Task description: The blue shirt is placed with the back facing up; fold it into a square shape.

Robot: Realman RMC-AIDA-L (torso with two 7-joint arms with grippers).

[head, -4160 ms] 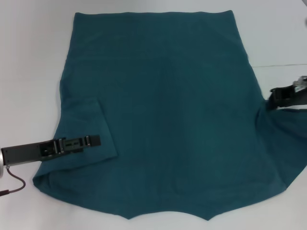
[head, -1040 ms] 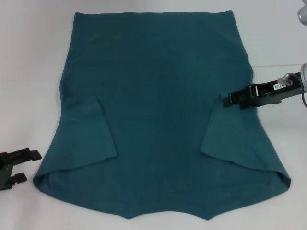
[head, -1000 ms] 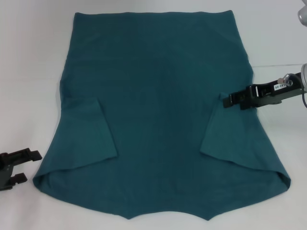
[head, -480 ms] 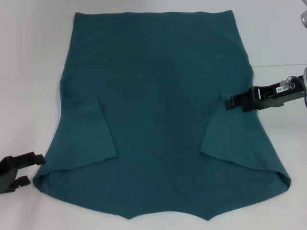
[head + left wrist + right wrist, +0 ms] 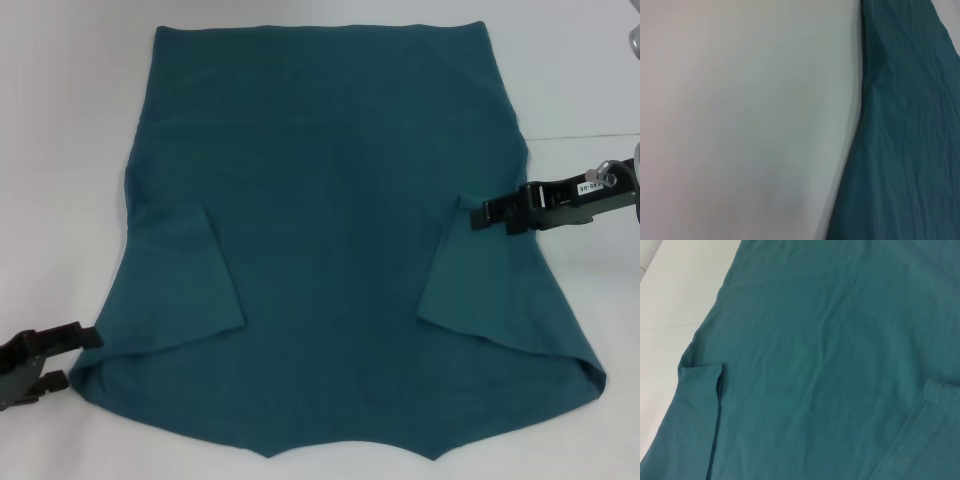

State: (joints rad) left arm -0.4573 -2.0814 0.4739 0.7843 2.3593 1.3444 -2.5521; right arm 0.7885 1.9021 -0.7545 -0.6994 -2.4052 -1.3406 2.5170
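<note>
The blue shirt (image 5: 330, 240) lies flat on the white counter (image 5: 60, 150), both sleeves folded inward. The right hand (image 5: 490, 213), mostly open and holding nothing, sits over the right sleeve's corner; it should lift straight clear without dragging cloth. The left hand (image 5: 75, 355), wide, waits beside the nearest corner. Only the right wrist view shows the sleeve's stitched hem.
</note>
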